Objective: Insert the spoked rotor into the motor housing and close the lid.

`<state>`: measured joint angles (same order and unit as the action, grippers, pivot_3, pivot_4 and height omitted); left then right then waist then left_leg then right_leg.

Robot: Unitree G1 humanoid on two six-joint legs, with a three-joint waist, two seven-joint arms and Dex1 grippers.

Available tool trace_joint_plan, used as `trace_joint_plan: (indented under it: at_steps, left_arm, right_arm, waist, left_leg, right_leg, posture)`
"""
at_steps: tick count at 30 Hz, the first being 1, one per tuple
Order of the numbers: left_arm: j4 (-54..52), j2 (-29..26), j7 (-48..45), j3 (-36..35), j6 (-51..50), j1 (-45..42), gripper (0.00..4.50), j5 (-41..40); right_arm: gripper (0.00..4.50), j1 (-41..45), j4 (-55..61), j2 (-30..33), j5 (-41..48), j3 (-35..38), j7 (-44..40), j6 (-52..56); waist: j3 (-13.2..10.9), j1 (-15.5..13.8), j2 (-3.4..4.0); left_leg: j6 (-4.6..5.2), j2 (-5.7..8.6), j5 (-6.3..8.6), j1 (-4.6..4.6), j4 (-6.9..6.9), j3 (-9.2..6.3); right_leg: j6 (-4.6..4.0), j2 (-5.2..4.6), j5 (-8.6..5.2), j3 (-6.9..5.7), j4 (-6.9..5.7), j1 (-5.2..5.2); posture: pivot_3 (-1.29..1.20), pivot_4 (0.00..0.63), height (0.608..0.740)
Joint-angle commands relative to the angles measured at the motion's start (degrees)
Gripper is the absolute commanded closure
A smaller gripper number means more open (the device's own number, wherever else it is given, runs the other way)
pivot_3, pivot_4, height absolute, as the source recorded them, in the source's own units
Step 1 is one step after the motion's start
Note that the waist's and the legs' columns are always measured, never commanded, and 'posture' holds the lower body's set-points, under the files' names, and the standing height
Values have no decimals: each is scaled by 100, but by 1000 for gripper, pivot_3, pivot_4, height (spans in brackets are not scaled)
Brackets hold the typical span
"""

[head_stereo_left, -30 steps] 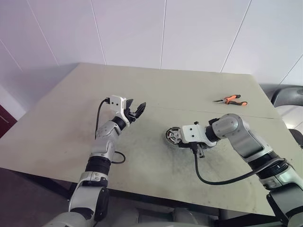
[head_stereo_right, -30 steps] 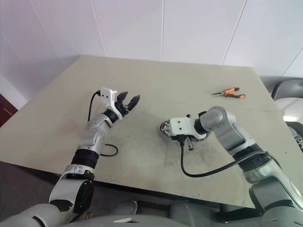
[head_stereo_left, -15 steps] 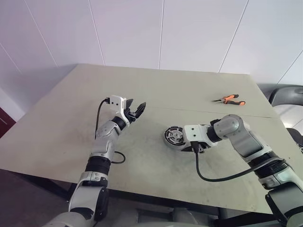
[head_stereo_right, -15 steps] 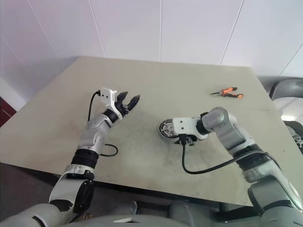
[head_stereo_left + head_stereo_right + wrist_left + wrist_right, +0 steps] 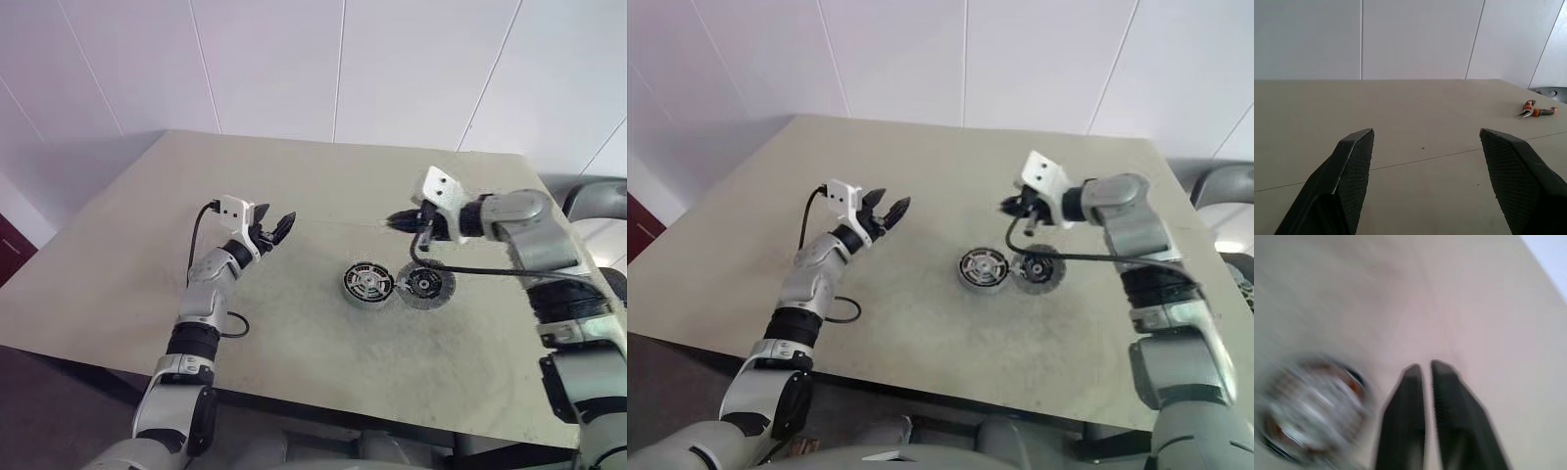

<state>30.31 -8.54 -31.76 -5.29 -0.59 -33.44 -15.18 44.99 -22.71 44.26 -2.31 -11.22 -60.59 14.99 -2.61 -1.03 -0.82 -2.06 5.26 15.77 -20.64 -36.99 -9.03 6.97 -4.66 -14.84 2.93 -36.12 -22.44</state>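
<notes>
Left eye view: the motor housing (image 5: 368, 284) sits flat on the desk (image 5: 294, 196), open side up, and the silver spoked rotor appears to be seated in it already, though that is hard to confirm at this size. The lid (image 5: 425, 286), a dark slotted disc, lies just beside the housing and touches its edge, so it is not on yet. The right hand (image 5: 396, 219) hangs above the desk beyond the two parts, its fingers clenched on nothing. Judged from this, the lid step is next. The left hand (image 5: 279, 227) is raised well off to the side, released and empty, probably parked out of the way. Pliers (image 5: 474, 207) with orange handles lie far back on the desk.

Right eye view: same layout, housing and lid side by side under the raised right hand.

Left wrist view: two black fingers (image 5: 1347, 181) spread wide with bare desk between them, pliers in the distance.

Right wrist view: blurred. Fingers (image 5: 1403, 416) pressed together, and the housing (image 5: 1312, 413) shows copper-coloured windings around a silvery middle, lying on the desk beside them.
</notes>
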Motion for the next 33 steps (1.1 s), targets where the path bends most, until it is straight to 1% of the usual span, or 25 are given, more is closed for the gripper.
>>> trace_joint_plan:
  at_steps: [1,5,7,9,10,13,15,19,22,24,26,28,30,33]
  left_arm:
    - [-105,-8,-49,28,155,-115,833,31]
    - [-98,54,-95,88,155,-93,833,53]
    - [-165,86,-166,127,125,-66,833,32]
    - [-209,96,-249,174,108,-44,833,27]
    - [-222,95,-276,189,102,-34,833,26]
    - [-300,106,-501,384,10,58,833,79]
    - [-372,118,-588,469,-29,112,833,96]
    - [-401,102,-601,514,-56,146,833,108]
    - [-406,94,-611,531,-69,167,833,106]
    - [-408,97,-610,542,-76,176,833,104]
    - [-412,112,-615,564,-86,184,833,107]
    - [-417,131,-616,586,-100,191,833,110]
    - [-413,138,-620,604,-102,200,833,117]
    - [-415,147,-634,632,-110,206,833,119]
  right_arm:
    - [4487,277,-599,417,-673,-167,278,-714]
    - [4487,197,-1032,801,-1148,-388,198,-1027]
    - [4487,-99,-882,1006,-1160,-529,-325,-998]
    - [4487,-435,-514,1016,-854,-494,-855,-786]
    - [4487,-538,-366,992,-747,-445,-993,-698]
    - [4487,-1079,548,853,10,-313,-1773,-60]
    - [4487,-1245,1000,688,408,-189,-1923,320]
    - [4487,-1281,1526,421,1040,51,-2002,920]
    - [4487,-1301,1713,359,1312,129,-2033,1130]
    - [4487,-1299,1735,369,1303,97,-1944,1150]
    - [4487,-1284,1670,416,1117,-26,-1819,1036]
    - [4487,-1232,1671,301,1260,85,-1743,1034]
    - [4487,-1086,1571,127,1311,231,-1469,978]
    - [4487,-852,1124,85,845,132,-956,658]
  waist:
    - [0,24,0]
    - [-4,58,7]
    - [-3,52,9]
    - [-3,39,8]
    - [-4,41,9]
    - [-4,59,12]
    - [-4,70,13]
    - [-4,44,12]
    - [-4,21,12]
    - [-4,16,12]
    - [-4,18,12]
    - [-4,25,12]
    - [-4,49,12]
    - [-4,43,14]
  left_leg:
    - [0,0,0,1,3,8]
    - [0,-5,0,8,10,26]
    - [0,-6,0,10,10,33]
    - [2,-7,1,11,9,31]
    - [3,-8,1,11,8,31]
    - [5,-9,3,11,0,35]
    - [5,-14,3,15,0,33]
    - [5,-17,3,15,-12,20]
    - [5,-16,3,15,-15,9]
    - [6,-15,3,13,-13,7]
    - [6,-14,3,11,-11,7]
    - [6,-14,3,11,-10,7]
    - [6,-15,3,13,-9,9]
    - [5,-16,3,17,-10,13]
  right_leg:
    - [0,0,0,0,0,0]
    - [0,3,-1,8,0,0]
    - [0,3,0,13,-1,0]
    - [1,3,-1,12,1,4]
    - [1,3,-1,11,3,6]
    - [2,2,-1,16,1,7]
    - [3,3,-1,15,0,10]
    - [5,3,2,16,-5,12]
    - [6,3,2,15,-3,16]
    - [6,2,2,13,0,15]
    - [6,2,2,13,0,13]
    - [6,1,2,13,0,11]
    - [6,3,2,13,-1,12]
    - [5,5,3,14,-5,11]
  posture:
    - [0,0,740]
    - [0,0,740]
    - [0,0,740]
    - [0,0,740]
    - [0,0,740]
    - [0,0,740]
    - [0,0,740]
    - [0,0,740]
    - [0,0,740]
    - [0,0,740]
    - [0,0,740]
    - [0,0,740]
    - [0,0,740]
    - [0,0,740]
